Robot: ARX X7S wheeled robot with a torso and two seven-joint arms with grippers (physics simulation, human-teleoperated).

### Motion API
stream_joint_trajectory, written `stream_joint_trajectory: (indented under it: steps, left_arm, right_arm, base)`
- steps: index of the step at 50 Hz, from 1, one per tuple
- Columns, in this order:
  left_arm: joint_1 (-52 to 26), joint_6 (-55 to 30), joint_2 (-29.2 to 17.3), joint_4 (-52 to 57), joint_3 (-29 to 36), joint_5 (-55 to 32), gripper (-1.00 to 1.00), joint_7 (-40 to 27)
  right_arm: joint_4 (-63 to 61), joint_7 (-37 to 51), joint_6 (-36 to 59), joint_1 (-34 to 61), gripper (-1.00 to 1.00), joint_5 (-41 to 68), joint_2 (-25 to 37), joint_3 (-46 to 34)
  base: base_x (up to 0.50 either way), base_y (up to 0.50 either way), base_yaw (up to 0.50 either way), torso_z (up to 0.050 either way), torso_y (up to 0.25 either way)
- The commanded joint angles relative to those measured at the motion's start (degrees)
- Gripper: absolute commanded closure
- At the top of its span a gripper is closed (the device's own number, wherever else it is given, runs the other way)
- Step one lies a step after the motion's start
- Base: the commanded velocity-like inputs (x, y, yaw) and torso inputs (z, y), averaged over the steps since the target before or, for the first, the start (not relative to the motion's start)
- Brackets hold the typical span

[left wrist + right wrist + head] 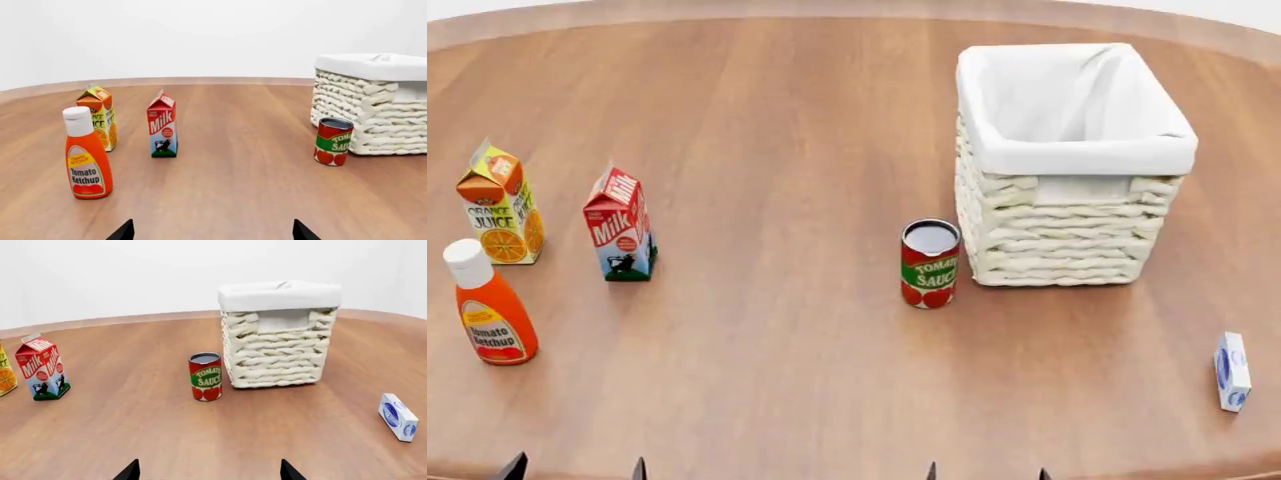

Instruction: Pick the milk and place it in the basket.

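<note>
Head view first: the milk stands upright on the wooden table, well left of the basket, with the orange juice carton just beyond it and the ketchup bottle nearer the robot. A tomato sauce can sits just beside the basket's near corner — a small white-and-blue box lies far right. Left wrist view: the left gripper shows only two dark fingertips set wide apart, holding nothing, the milk ahead between them. Right wrist view — the right gripper is likewise spread wide and empty, can and basket ahead.
</note>
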Motion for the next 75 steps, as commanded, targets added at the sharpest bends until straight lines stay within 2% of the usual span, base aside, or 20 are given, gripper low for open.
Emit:
stream_joint_trajectory:
  steps: [1,4,11,16,23,24,25,27,28,29,30,32,34,37,38,41,44,48,56,75]
  left_arm:
    - [-0.2,-3.6,-0.1,3.0,-0.9,0.5,-1.0,-1.3]
    - [-0.5,-6.7,-0.9,6.6,-0.9,1.2,-1.0,-2.5]
    - [-5.6,-21.4,-4.4,24.2,-3.2,0.0,-1.0,-3.3]
    - [-11.5,-31.6,-7.5,38.4,-5.2,-1.5,-1.0,-2.7]
    - [-22.9,-48.6,-10.4,57.0,-13.9,-8.4,-1.0,-2.2]
    - [-25.8,-51.9,-12.5,60.1,-17.2,-13.7,-1.0,-4.1]
    - [-26.2,-50.6,-17.3,60.1,-18.1,-21.5,-1.0,-10.2]
    - [-26.0,-45.2,-28.9,60.1,-17.5,-36.5,-1.0,-24.5]
    - [-25.9,-39.4,-37.3,60.1,-17.1,-44.6,-1.0,-32.3]
    - [-25.4,-35.0,-43.2,60.1,-15.7,-48.8,-1.0,-37.6]
    - [-23.9,-28.0,-50.8,60.1,-14.8,-51.6,-1.0,-42.9]
    - [-20.4,-18.8,-59.6,60.1,-13.5,-53.6,-1.0,-48.5]
    - [-13.8,-10.9,-66.8,60.1,-16.7,-54.0,-1.0,-52.4]
    - [-1.4,-3.7,-72.3,60.1,-26.3,-54.5,-1.0,-54.9]
    - [5.4,-2.1,-72.8,60.1,-33.8,-54.9,-1.0,-54.8]
    - [20.6,2.3,-74.0,60.1,-46.1,-53.8,-1.0,-55.5]
    - [31.4,5.1,-75.3,60.1,-53.8,-52.0,-1.0,-56.9]
    - [39.1,7.0,-76.4,60.1,-60.0,-51.3,-1.0,-58.4]
    - [43.8,7.9,-76.7,60.1,-63.5,-50.6,-1.0,-59.1]
    - [42.8,7.4,-77.7,60.0,-60.9,-48.9,-1.0,-60.1]
  right_arm:
    - [-7.5,-0.1,8.1,0.7,-1.0,5.3,0.3,2.5]
    - [-11.7,0.3,11.2,1.6,-1.0,6.2,1.5,2.6]
    - [-30.9,3.3,28.4,11.6,-1.0,13.1,7.3,6.3]
    - [-40.7,6.2,40.8,22.9,-1.0,20.4,11.3,11.7]
    - [-51.5,11.2,58.2,40.4,-1.0,35.6,16.4,21.5]
    - [-53.5,13.1,62.1,44.8,-1.0,39.3,17.9,24.0]
    - [-54.2,14.5,64.9,47.5,-1.0,43.3,18.1,26.6]
    - [-55.4,17.2,68.6,51.5,-1.0,47.9,19.1,29.4]
    - [-56.0,20.1,71.7,55.8,-1.0,54.6,20.3,32.9]
    - [-56.5,22.7,73.8,58.3,-1.0,58.6,21.2,34.6]
    - [-55.6,28.1,75.3,61.9,-1.0,67.1,23.1,37.6]
    - [-54.7,34.8,75.6,65.1,-1.0,76.7,26.3,38.8]
    - [-53.5,41.3,73.8,68.2,-1.0,85.0,30.7,38.4]
    - [-51.5,46.8,70.8,70.8,-1.0,91.9,34.7,37.2]
    - [-50.8,48.2,69.9,72.1,-1.0,93.5,36.4,37.1]
    - [-50.3,48.4,69.4,72.3,-1.0,94.2,37.6,37.7]
    - [-50.7,47.4,69.8,71.7,-1.0,93.3,37.5,38.7]
    - [-51.1,46.6,69.6,71.7,-1.0,93.0,37.5,39.2]
    - [-51.8,45.1,69.6,70.3,-1.0,92.5,37.0,40.6]
    - [-53.1,42.3,70.2,68.9,-1.0,90.5,35.7,40.2]
  base:
    - [0.0,0.0,0.0,0.0,0.0]
    - [0.0,0.0,0.0,0.0,0.0]
    - [0.0,0.0,0.0,0.0,0.0]
    - [0.0,0.0,0.0,0.0,0.0]
    - [0.0,0.0,0.0,0.0,0.0]
    - [0.0,0.0,0.0,0.0,0.0]
    - [0.0,0.0,0.0,0.0,0.0]
    - [0.0,0.0,0.0,0.0,0.0]
    - [0.0,0.0,0.0,0.0,0.0]
    - [0.0,0.0,0.0,0.0,0.0]
    - [0.0,0.0,0.0,0.0,0.0]
    - [0.0,0.0,0.0,0.0,0.0]
    - [0.0,0.0,0.0,0.0,0.0]
    - [0.0,0.0,0.0,0.0,0.0]
    - [0.0,0.0,0.0,0.0,0.0]
    - [0.0,0.0,0.0,0.0,0.0]
    - [0.0,0.0,0.0,0.0,0.0]
    - [0.0,0.0,0.0,0.0,0.0]
    - [0.0,0.0,0.0,0.0,0.0]
    - [0.0,0.39,0.0,0.0,0.0]
